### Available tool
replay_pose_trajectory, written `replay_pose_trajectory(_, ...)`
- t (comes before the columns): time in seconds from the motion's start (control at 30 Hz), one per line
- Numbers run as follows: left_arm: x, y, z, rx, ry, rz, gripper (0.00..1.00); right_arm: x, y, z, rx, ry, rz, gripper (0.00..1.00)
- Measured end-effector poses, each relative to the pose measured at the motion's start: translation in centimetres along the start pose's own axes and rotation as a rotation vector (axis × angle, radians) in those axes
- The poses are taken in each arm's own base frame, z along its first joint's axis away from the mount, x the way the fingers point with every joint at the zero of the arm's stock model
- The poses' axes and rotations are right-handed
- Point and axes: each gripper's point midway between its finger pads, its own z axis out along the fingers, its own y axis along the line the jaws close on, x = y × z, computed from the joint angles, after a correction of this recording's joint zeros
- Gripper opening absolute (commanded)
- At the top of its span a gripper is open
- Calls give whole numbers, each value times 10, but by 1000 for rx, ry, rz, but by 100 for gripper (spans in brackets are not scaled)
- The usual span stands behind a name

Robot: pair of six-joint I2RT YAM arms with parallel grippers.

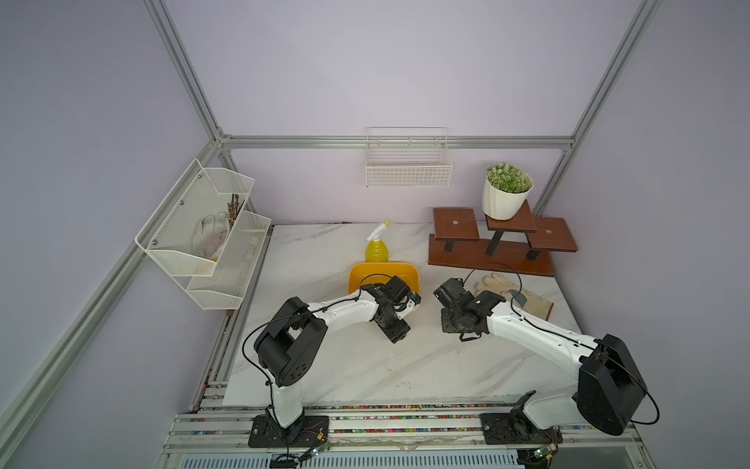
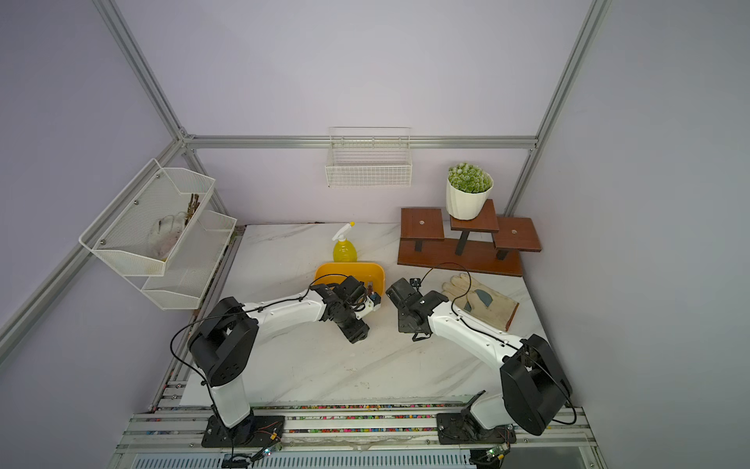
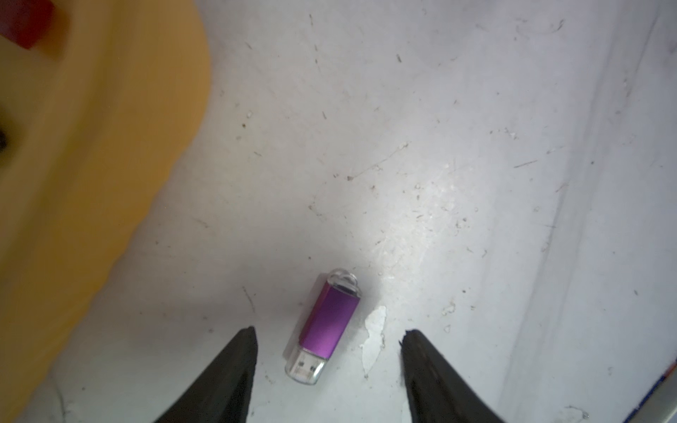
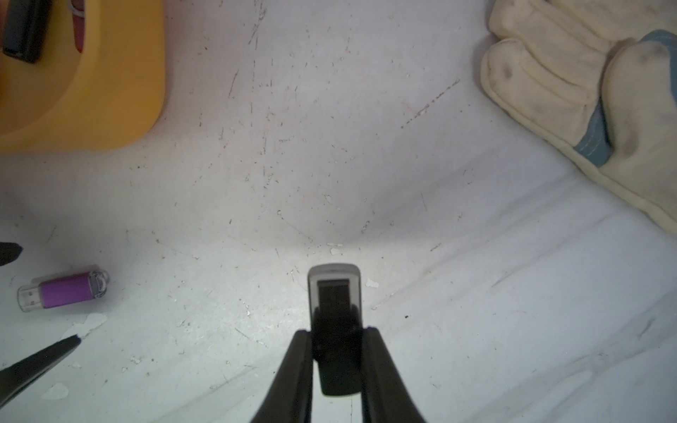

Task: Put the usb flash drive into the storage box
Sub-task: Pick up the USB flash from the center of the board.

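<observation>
Lying flat on the white table (image 3: 476,128), just outside the yellow-orange storage box (image 3: 91,146): purple usb flash drive (image 3: 322,326), clear loop at one end, clear cap over the plug at the other, untouched between the spread fingertips of the left gripper (image 3: 328,331). Clamped in the right gripper (image 4: 337,331): second drive (image 4: 334,293), black with a pale grey rim, rear end buried between the fingers. Hidden beneath the left arm (image 1: 345,308) in both top views, that purple drive; cut off at the frame edge inside the box, a black item (image 4: 23,29) and a red one (image 4: 77,25), neither nameable.
</observation>
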Motion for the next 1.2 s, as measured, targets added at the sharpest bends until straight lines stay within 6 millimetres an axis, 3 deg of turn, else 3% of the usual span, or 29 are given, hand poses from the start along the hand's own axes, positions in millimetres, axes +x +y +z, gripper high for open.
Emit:
replay_pose_trajectory(0.47, 11, 3, 11, -63, 48, 21, 62, 0, -1, 0, -1, 2, -4, 0)
replay_pose_trajectory(0.97, 8, -3, 14, -99, 90, 49, 46, 1, -3, 2, 5, 7, -2, 0)
replay_pose_trajectory(1.2, 6, -2, 16, -102, 105, 49, 32, 2, -4, 3, 6, 9, -2, 0)
